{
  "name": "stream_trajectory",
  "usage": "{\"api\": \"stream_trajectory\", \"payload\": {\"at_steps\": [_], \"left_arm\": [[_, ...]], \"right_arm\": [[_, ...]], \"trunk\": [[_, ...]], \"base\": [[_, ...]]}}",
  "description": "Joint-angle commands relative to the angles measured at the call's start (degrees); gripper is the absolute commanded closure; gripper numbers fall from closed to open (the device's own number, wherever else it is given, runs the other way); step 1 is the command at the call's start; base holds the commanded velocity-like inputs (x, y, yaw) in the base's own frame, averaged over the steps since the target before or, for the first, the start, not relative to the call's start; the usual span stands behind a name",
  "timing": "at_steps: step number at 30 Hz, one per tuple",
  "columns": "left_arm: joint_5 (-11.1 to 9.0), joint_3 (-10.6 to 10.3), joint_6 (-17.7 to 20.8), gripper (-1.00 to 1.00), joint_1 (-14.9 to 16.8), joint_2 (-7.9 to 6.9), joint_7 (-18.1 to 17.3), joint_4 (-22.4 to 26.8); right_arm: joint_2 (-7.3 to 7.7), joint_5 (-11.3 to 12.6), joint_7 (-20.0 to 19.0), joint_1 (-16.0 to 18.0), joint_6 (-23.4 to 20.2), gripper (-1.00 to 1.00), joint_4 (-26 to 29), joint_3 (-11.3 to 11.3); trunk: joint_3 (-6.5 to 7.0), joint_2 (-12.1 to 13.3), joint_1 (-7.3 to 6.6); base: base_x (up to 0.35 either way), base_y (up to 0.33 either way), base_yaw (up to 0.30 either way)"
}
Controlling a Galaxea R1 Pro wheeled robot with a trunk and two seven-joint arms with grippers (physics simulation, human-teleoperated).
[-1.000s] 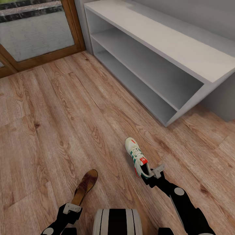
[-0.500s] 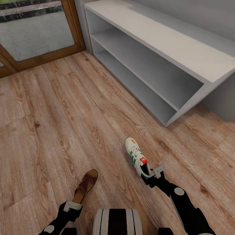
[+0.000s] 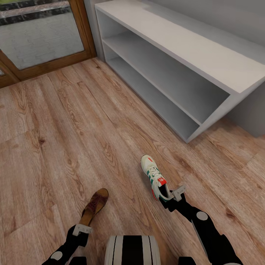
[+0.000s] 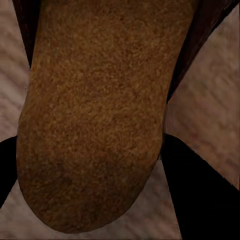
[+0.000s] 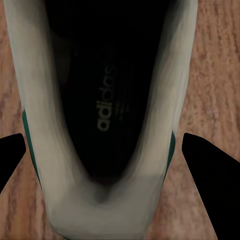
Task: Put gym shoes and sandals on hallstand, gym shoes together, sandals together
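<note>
- The left claw (image 3: 81,230) sat low over the floor (image 3: 55,147) at the heel end of a sandal (image 3: 94,207).
- In the left wrist view the sandal's (image 4: 95,115) tan insole lay between the two dark fingers (image 4: 200,190), which stood on either side; the claw was closed on the sandal, with both fingers against its edges.
- The sandal was held in the left claw, its toe pointing away from the robot and slightly toward the rack (image 3: 206,66).
- The right claw (image 3: 172,194) was at the heel of a sneaker (image 3: 154,176).
- In the right wrist view the sneaker's (image 5: 105,110) dark opening and white heel collar lay between the fingers (image 5: 210,165), which stood apart from its sides with floor visible between; that claw was released.
- The sneaker stood upright on the floor, toe pointing away from the robot, a red-orange mark on its tongue and green stripes on its side.
- Sandal and sneaker were well apart, the sandal on the robot's left, the sneaker on its right.
- The pale grey rack stood beyond the sneaker, well apart from it, both of its open tiers bare.
- A wood-framed glass door (image 3: 40,40) stood beside the rack's far end.
</note>
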State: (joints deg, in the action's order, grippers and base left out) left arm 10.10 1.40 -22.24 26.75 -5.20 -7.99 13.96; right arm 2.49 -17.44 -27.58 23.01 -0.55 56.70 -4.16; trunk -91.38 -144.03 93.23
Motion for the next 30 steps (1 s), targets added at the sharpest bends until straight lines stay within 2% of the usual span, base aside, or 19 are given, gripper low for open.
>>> {"api": "stream_trajectory", "payload": {"at_steps": [1,20,30], "left_arm": [[0.4,0.2,-0.2,1.0,0.0,0.0,-0.1,0.1],[0.4,0.1,-0.3,1.0,-0.3,-0.2,-0.1,0.5],[0.4,0.2,-0.3,1.0,-0.3,-0.34,-0.1,0.5]], "right_arm": [[-0.03,-0.4,-0.3,0.0,0.0,1.0,0.1,-0.1],[-0.03,-0.3,-0.4,0.0,0.1,1.0,0.1,-0.1],[-0.03,-0.3,-0.4,0.0,0.2,1.0,0.0,-0.1]], "trunk": [[-0.03,0.0,-0.01],[-0.03,0.0,-0.01],[2.19,0.1,-0.27]], "base": [[0.0,0.0,0.0],[0.0,0.0,0.0],[0.0,0.0,0.0]]}}
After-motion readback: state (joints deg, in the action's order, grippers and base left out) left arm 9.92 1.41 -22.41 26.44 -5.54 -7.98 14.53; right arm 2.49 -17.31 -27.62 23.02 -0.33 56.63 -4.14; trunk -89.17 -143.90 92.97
